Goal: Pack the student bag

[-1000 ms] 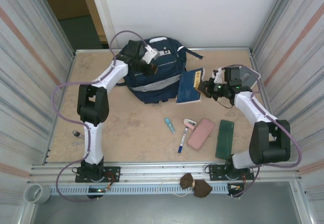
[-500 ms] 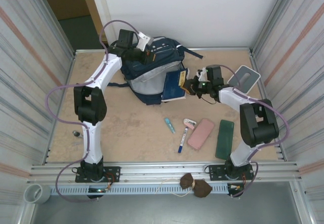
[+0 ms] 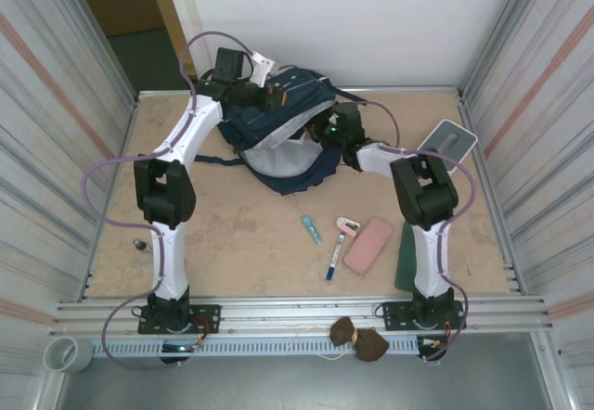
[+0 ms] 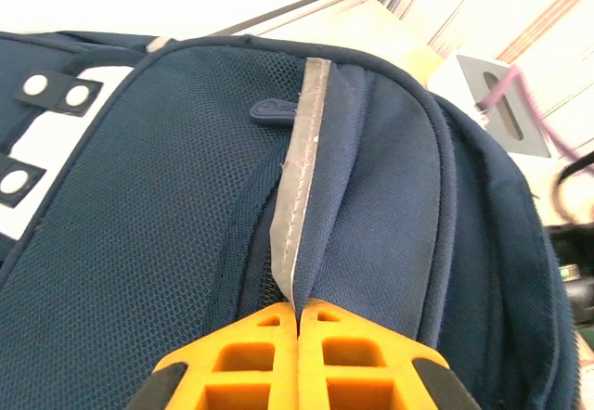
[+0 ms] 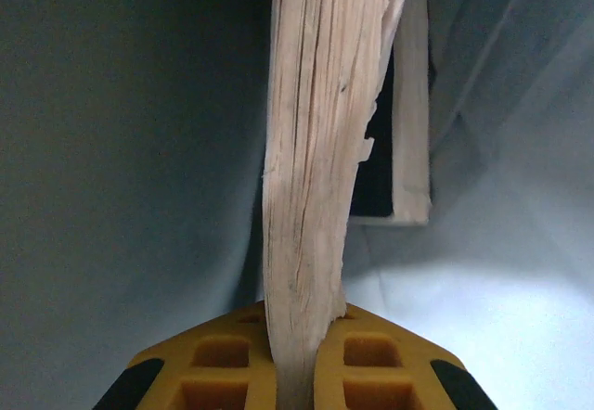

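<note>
Right gripper (image 5: 295,350) and notebook (image 5: 316,150) hidden in student bag (image 3: 302,93), green case (image 3: 403,263) half-covered

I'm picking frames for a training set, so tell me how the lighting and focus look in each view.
Top external: even light, sharp. Left wrist: student bag crisp, background above it blown out white. Right wrist: dim and bluish inside the bag, notebook page edges lit, glow at lower right.

Stretches left arm far forward, pinching left gripper (image 4: 297,322) closed on the student bag (image 4: 167,197); bends right arm inward toward the left, clamping right gripper (image 5: 295,359) on the notebook (image 5: 311,150).
</note>
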### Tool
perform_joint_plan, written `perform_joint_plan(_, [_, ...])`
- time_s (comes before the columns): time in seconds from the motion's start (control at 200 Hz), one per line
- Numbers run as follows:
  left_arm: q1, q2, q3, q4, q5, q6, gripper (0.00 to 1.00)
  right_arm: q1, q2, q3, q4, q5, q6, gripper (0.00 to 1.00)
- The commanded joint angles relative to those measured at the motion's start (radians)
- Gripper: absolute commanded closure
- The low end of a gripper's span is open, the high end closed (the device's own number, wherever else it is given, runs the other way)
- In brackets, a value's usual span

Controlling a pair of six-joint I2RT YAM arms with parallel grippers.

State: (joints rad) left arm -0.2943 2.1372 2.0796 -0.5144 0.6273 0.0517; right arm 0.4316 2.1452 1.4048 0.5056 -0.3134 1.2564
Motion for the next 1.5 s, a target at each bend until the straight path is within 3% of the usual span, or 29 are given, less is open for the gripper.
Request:
perform_joint_plan(0.0, [0.004,-0.008,0.06,0.06,0.087,-0.041,1.0,0.035,0.118,0.138,0.11,0.176,0.057,0.89])
perform_joint_plan(0.145, [0.004,0.008,0.072,0.07,0.097,-0.066,1.0,0.055,0.239,0.287,0.103,0.247,0.061,0.64])
perform_joint_plan(0.255, [0.006,0.018,0.083,0.074,0.098,-0.076,1.0,0.038,0.186,0.219,0.084,0.229,0.017,0.51])
perform_joint_plan(0.566, [0.024,0.009,0.015,0.134,0.069,-0.133,1.0,-0.058,-0.212,-0.207,-0.004,0.123,-0.193,0.49])
perform_joint_plan(0.706, [0.013,-0.02,-0.099,0.183,-0.02,-0.163,1.0,-0.111,-0.401,-0.377,-0.037,0.049,-0.277,0.48])
perform_joint_plan(0.837, [-0.039,-0.036,-0.218,0.198,-0.142,-0.14,1.0,-0.146,-0.547,-0.445,-0.262,0.057,-0.418,0.46])
perform_joint_plan(0.892, [-0.056,-0.036,-0.25,0.196,-0.188,-0.13,0.86,-0.145,-0.584,-0.448,-0.367,0.074,-0.489,0.44])
perform_joint_plan(0.957, [-0.062,-0.092,-0.279,0.186,-0.222,-0.129,0.6,-0.137,-0.601,-0.439,-0.473,0.083,-0.539,0.44])
perform_joint_plan(1.042, [-0.056,-0.185,-0.388,0.215,-0.308,-0.148,0.46,-0.097,-0.604,-0.437,-0.528,0.09,-0.576,0.42])
perform_joint_plan(1.162, [0.013,-0.375,-0.687,0.382,-0.439,-0.312,0.32,0.005,-0.562,-0.413,-0.536,0.106,-0.6,0.41])
perform_joint_plan(1.257, [0.132,-0.438,-0.859,0.503,-0.402,-0.472,0.25,0.056,-0.486,-0.375,-0.504,0.082,-0.595,0.41])
perform_joint_plan(1.358, [0.222,-0.364,-0.82,0.426,-0.335,-0.507,0.23,0.075,-0.403,-0.332,-0.498,0.069,-0.59,0.44])
perform_joint_plan(1.493, [0.274,-0.244,-0.743,0.392,-0.286,-0.53,0.23,0.059,-0.316,-0.295,-0.55,0.114,-0.601,0.55])
